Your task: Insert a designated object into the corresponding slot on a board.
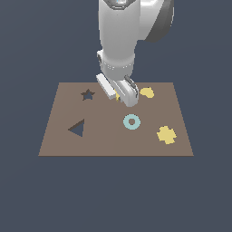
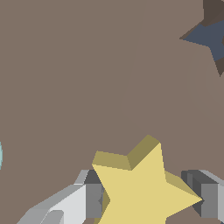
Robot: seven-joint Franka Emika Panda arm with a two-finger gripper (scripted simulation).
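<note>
The designated object [image 2: 140, 188] is a small yellow star, and it sits between the fingers of my gripper [image 2: 146, 200]. Both fingers press against its sides, so the gripper is shut on it. In the exterior view only a yellow sliver of the designated object [image 1: 117, 96] shows between the fingers, and the gripper [image 1: 118, 94] is low over the back middle of the brown board [image 1: 113, 142]. The slot [image 1: 87, 94], a dark star-shaped cutout, lies to the exterior view's left of the gripper. The slot [image 2: 210, 37] is cut off by the edge of the wrist view.
A larger triangular cutout [image 1: 77, 128] lies on the board's left side in the exterior view. A teal ring [image 1: 132, 121] lies just in front of the gripper. A yellow rounded blob [image 1: 147, 92] and a yellow cross [image 1: 166, 134] lie to the exterior view's right.
</note>
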